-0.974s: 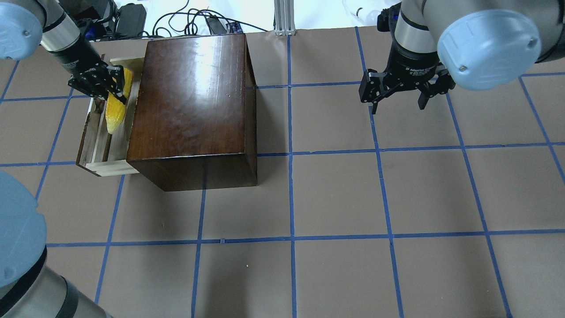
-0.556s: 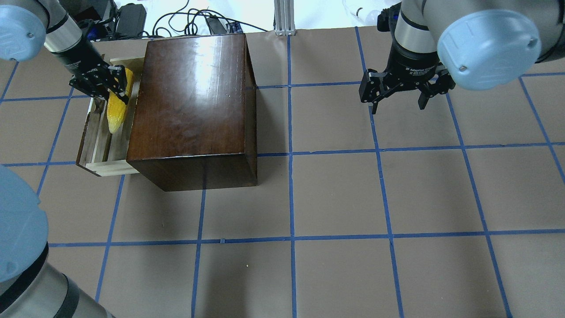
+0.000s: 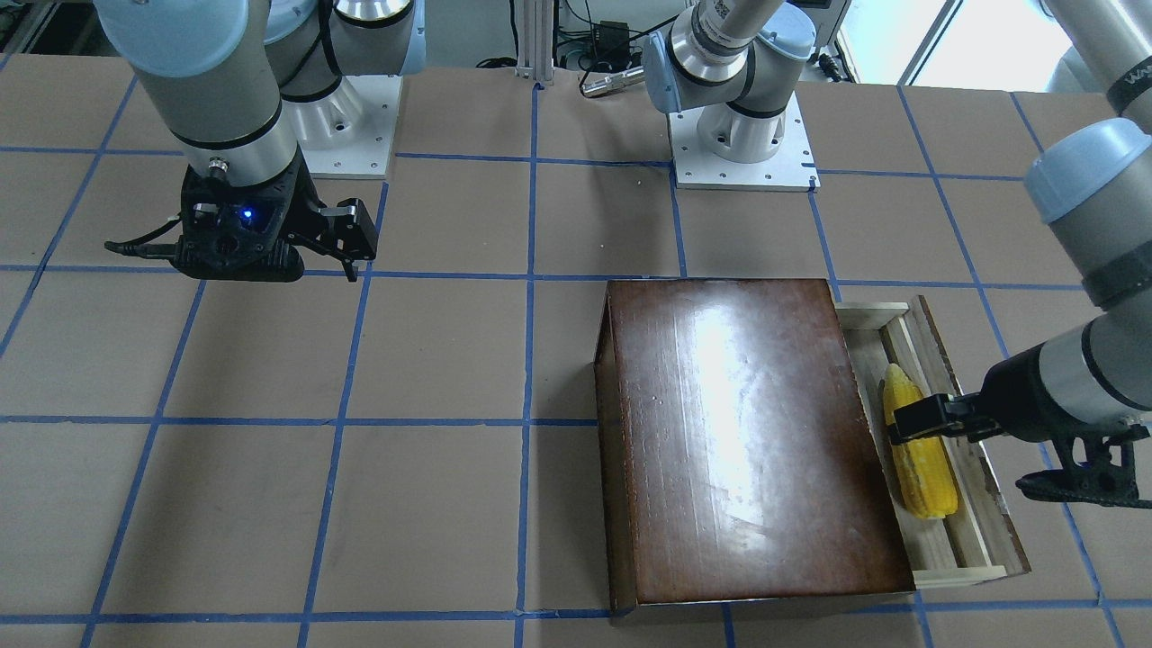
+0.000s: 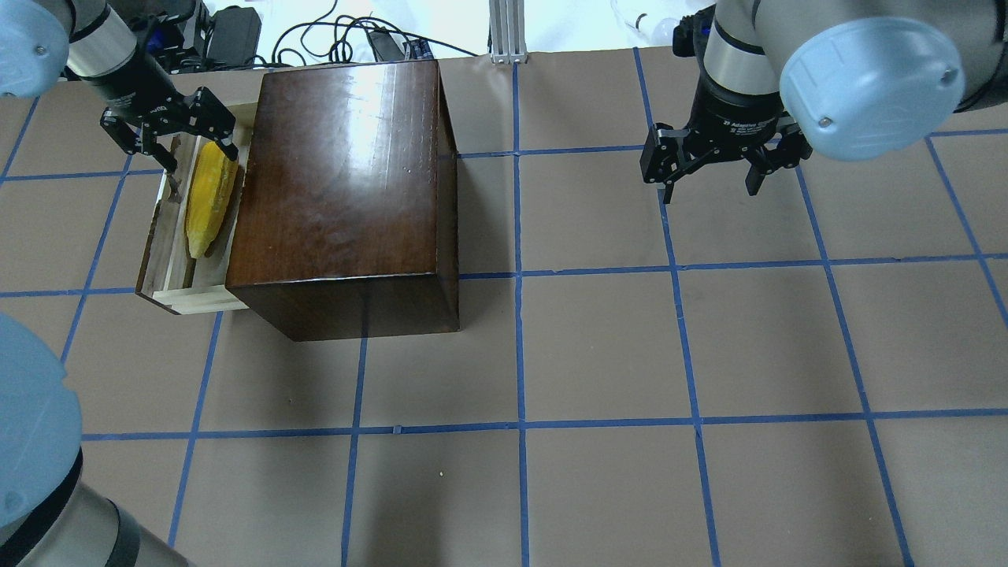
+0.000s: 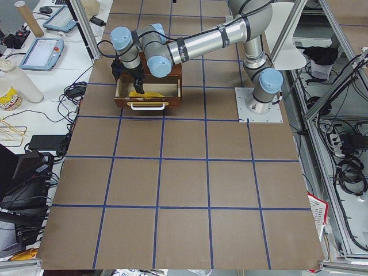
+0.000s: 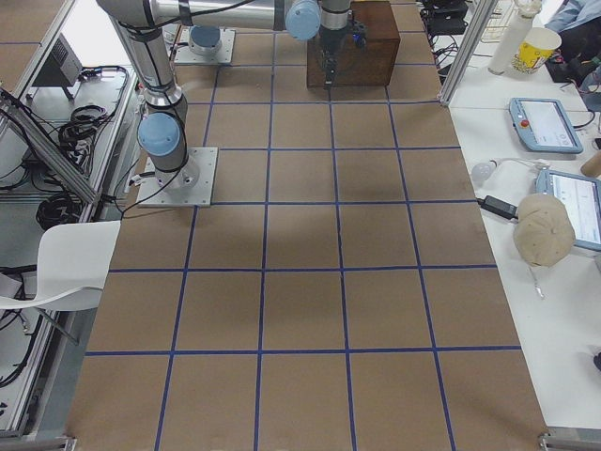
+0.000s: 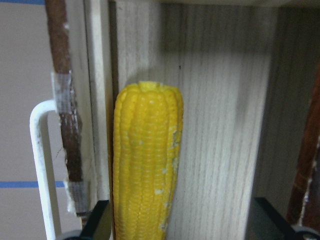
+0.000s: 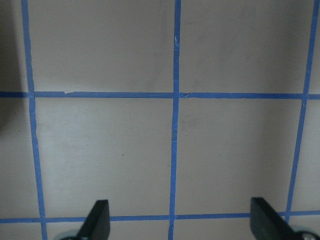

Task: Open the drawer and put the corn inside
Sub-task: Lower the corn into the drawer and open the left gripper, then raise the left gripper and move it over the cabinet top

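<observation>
While the long, shallow pale-wood drawer (image 4: 189, 301) stands pulled out to the left of its glossy dark-brown wooden box (image 4: 339, 181), the bright yellow toy corn cob (image 4: 206, 197) lies on the drawer's floor, close to the handle side. Both sit on a brown paper counter (image 4: 598, 346) gridded with blue tape.

The corn's long axis runs along the drawer's length, parallel to the box wall. Its tapered tip points to the near side, toward the robot, and its blunt end to the far side. The black left end effector (image 4: 198, 157) hangs at that far, blunt end with its jaws spread wide, one finger on either side of the cob, gripping nothing. The corn therefore stretches nearward from it, and the left arm is much the closer one.

The black right end effector (image 4: 709, 185) hovers well apart over bare counter on the right, also wide open and empty.

In the left wrist view the cob runs just beside one fingertip (image 7: 97, 222); whether they touch cannot be told. The cob's lower part is cut off there. A white wire handle (image 7: 40, 165) shows on the drawer's dark front panel. The box hides the rest of the drawer.
</observation>
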### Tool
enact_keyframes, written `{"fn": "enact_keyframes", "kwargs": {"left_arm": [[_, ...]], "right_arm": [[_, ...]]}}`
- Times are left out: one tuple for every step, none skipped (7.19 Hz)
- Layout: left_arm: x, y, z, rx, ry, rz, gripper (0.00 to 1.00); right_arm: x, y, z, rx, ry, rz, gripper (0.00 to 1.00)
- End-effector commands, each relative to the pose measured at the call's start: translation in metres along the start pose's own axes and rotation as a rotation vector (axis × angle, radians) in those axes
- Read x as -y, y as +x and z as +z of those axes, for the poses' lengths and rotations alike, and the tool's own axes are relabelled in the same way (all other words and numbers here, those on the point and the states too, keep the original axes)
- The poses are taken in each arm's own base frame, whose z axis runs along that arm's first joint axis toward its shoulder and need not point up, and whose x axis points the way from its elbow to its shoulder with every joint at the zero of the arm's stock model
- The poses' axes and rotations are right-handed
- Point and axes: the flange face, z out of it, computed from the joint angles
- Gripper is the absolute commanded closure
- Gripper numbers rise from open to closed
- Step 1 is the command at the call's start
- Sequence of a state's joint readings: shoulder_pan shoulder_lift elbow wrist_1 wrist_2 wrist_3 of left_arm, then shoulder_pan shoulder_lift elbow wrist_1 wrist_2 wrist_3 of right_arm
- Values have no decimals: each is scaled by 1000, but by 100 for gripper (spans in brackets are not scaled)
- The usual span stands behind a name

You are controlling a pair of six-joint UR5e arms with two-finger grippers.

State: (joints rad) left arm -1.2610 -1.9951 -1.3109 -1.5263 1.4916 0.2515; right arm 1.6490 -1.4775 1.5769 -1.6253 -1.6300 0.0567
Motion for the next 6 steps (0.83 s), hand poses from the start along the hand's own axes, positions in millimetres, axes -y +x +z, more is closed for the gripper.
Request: {"fn": "enact_keyframes", "kwargs": {"left_arm": [[-13,8,-59,14,25,-9,0],[-23,15,-87,16,24,-42,0],[-36,37,-108,25,47,-26,0],[-49,76,-113,33,40,-17,0],[-61,108,-119,87,44,-17,0],[-68,136,-118,111,43,0,0]], "right_arm": [[0,0,0,-1,0,0,0],[0,0,0,1,-1,0,0],[0,0,0,1,-1,0,0],[0,0,0,-1,-1,0,0],[0,0,0,2,0,0,0],[0,0,0,2,-1,0,0]]}}
